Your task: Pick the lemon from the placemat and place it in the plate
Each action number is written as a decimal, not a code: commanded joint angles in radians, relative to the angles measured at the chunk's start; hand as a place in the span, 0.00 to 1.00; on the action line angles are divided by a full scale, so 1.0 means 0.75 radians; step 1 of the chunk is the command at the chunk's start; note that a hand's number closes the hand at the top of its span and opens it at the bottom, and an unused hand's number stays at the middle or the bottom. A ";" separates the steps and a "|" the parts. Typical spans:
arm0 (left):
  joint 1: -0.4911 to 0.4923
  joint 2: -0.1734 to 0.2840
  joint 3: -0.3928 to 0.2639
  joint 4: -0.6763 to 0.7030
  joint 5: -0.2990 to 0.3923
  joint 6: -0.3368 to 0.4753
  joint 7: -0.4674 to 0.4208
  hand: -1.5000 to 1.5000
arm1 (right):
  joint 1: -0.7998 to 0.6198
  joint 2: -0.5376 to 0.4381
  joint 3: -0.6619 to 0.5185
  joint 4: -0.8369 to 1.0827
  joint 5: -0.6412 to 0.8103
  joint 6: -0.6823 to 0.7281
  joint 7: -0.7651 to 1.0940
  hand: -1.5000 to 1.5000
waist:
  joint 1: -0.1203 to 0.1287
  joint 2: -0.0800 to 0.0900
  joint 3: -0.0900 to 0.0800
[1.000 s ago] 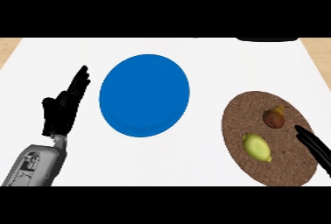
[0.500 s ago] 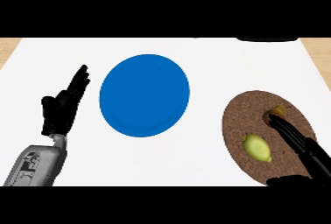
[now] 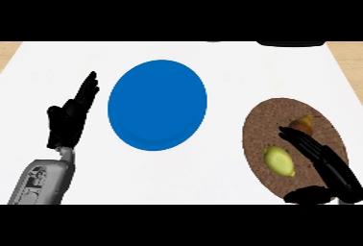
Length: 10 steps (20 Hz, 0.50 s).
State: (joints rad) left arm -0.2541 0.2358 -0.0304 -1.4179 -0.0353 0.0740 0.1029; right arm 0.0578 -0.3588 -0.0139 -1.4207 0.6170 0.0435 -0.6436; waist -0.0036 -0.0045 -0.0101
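Note:
A yellow-green lemon (image 3: 280, 161) lies on the lower left part of a round brown placemat (image 3: 264, 125) at the right. The blue plate (image 3: 157, 104) sits in the middle of the white counter, with nothing on it. My right hand (image 3: 322, 161) is over the placemat just right of the lemon, open, fingers straight and pointing up-left, thumb low near the mat's bottom edge. It does not hold the lemon. My left hand (image 3: 68, 120) rests open at the left, fingers up, beside the plate.
A brownish pear-like fruit (image 3: 304, 124) sits on the placemat's upper right, partly behind my right fingertips. A dark object (image 3: 291, 43) shows at the counter's far right edge. Wooden surface borders the counter at both top corners.
My right hand has moved further up and left over the placemat, coming alongside the lemon and covering part of the brown fruit. The left hand, plate and lemon have not moved.

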 commanded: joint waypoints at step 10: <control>-0.013 -0.014 0.082 0.027 -0.012 -0.070 0.007 0.50 | -0.089 0.085 -0.103 0.160 -0.020 -0.131 -0.173 1.00 | 0.002 0.006 0.014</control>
State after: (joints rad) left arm -0.2592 0.2287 0.0076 -1.4229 -0.0461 0.0437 0.1140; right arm -0.0290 -0.2969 -0.0669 -1.3092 0.6207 -0.0461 -0.7230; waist -0.0012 -0.0037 -0.0057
